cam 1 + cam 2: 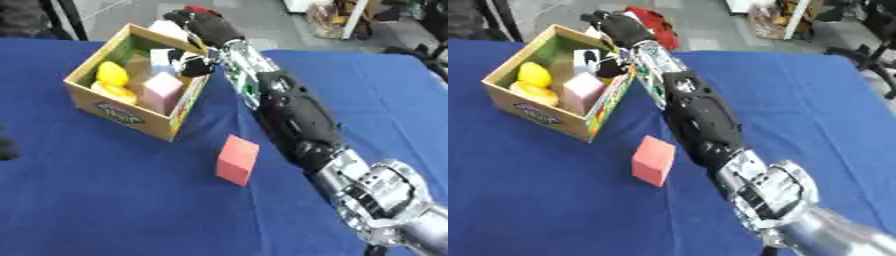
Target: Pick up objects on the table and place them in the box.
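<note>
A cardboard box [122, 114] stands on the blue table at the upper left. Inside it lie yellow pieces [111, 75], a pink block [162, 89] and a white block [162, 57]. A red-pink block [237, 160] stands on the cloth in front of the box, to its right. My right arm runs from the lower right up to the box. My right hand [208, 26] hangs over the box's far right rim, with a white thing [168, 29] right beside it. Whether it grips that thing is hidden. A dark bit of my left hand [5, 148] shows at the left edge.
The blue cloth [105, 200] covers the whole table. My right forearm [297, 115] lies just right of the red-pink block. Beyond the far edge is floor with clutter, including a red thing [654, 21] and chair legs.
</note>
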You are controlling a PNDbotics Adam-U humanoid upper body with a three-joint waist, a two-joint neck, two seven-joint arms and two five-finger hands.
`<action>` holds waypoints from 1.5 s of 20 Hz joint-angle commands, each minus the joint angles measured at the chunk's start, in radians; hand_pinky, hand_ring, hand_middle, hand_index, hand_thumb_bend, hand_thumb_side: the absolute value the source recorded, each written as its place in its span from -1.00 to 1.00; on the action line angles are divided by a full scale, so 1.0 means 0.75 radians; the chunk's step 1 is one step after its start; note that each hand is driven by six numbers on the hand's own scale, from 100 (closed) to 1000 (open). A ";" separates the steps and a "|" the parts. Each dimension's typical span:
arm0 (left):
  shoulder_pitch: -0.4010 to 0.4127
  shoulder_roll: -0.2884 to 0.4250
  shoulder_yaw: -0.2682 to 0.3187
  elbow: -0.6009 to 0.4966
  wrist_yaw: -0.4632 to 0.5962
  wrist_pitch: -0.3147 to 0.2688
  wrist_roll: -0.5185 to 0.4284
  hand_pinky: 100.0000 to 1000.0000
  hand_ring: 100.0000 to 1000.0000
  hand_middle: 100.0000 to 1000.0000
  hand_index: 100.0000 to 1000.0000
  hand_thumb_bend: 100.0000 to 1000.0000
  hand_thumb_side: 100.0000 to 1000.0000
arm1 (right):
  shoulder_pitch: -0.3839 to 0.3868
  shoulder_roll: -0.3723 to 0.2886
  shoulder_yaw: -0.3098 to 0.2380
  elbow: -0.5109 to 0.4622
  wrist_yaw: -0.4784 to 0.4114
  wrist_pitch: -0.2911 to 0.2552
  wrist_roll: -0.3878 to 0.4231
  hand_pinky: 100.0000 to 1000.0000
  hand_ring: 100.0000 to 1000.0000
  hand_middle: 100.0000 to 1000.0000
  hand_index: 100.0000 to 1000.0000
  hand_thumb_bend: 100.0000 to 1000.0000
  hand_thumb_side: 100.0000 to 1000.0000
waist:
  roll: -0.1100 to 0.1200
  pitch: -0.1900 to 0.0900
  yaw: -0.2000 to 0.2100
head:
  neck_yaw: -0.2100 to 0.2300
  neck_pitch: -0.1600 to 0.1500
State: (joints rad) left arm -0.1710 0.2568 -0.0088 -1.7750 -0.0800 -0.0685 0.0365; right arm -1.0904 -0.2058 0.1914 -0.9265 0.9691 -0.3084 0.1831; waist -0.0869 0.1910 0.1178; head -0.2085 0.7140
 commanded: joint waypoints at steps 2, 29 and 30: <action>0.004 0.034 0.022 -0.011 -0.012 -0.001 0.019 0.29 0.04 0.04 0.48 -1.00 0.36 | 0.080 -0.218 0.124 -0.347 -0.451 -0.124 0.255 0.59 0.58 0.72 0.99 -1.00 -0.18 | 0.001 -0.043 -0.038 | 0.043 0.015; 0.039 0.038 0.023 -0.001 -0.018 -0.003 0.018 0.30 0.05 0.05 0.49 -1.00 0.38 | 0.386 -0.486 0.490 -0.869 -0.207 -0.712 0.815 0.86 1.00 1.00 1.00 -0.35 -1.00 | -0.018 -0.072 -0.082 | 0.054 0.051; 0.039 0.038 0.023 -0.001 -0.017 -0.003 0.018 0.30 0.05 0.05 0.49 -1.00 0.38 | 0.383 -0.471 0.497 -0.849 -0.176 -0.730 0.796 0.86 1.00 1.00 1.00 -0.35 -1.00 | -0.017 -0.071 -0.078 | 0.053 0.050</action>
State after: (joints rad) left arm -0.1323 0.2656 0.0042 -1.7636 -0.0935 -0.0685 0.0518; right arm -0.7842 -0.5569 0.5675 -1.5729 0.8040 -0.6053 0.5632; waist -0.0902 0.1642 0.0600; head -0.1664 0.7509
